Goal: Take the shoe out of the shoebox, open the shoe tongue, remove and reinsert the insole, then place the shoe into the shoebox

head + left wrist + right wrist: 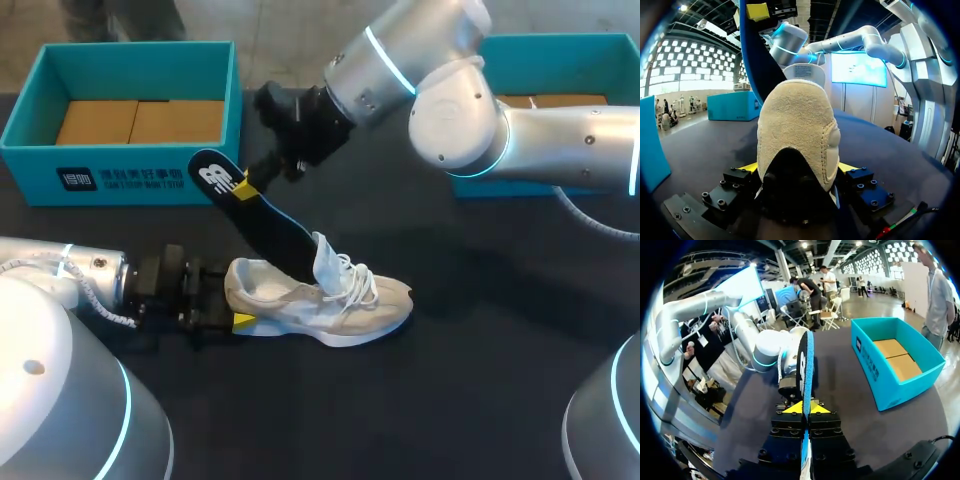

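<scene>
Head view: the left tool is clamped on the heel of the white shoe, which stands on its sole mid-desk, toe to the right. The right tool, fingers nearly together, pinches the upper end of the dark insole, whose lower end dips into the shoe. A white logo marks the insole, and black print marks the front wall of the teal shoebox at far left.
</scene>
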